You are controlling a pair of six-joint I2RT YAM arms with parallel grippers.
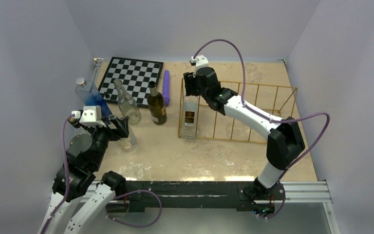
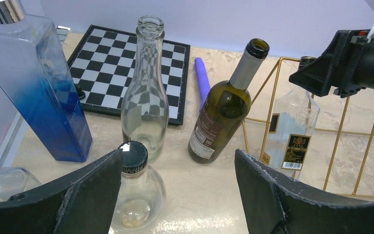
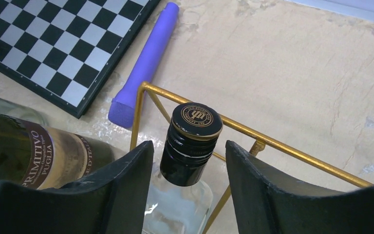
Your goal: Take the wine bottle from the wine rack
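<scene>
- Jaws of my right gripper [image 3: 187, 151] spread astride black-capped clear glass wine bottle [image 1: 189, 116] in gold wire wine rack [image 3: 272, 143], poised to grip.
- My left gripper [image 2: 179, 161] spread, empty.

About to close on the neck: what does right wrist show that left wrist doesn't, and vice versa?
Right wrist only: gold emblem on the black cap of the clear glass bottle, open right claw flanking its neck. Left wrist only: blue square glass bottle, empty clear slim bottle, round capped flask. Both: gold wire rack, black-and-white chessboard, purple cylinder, dark green wine bottle.
</scene>
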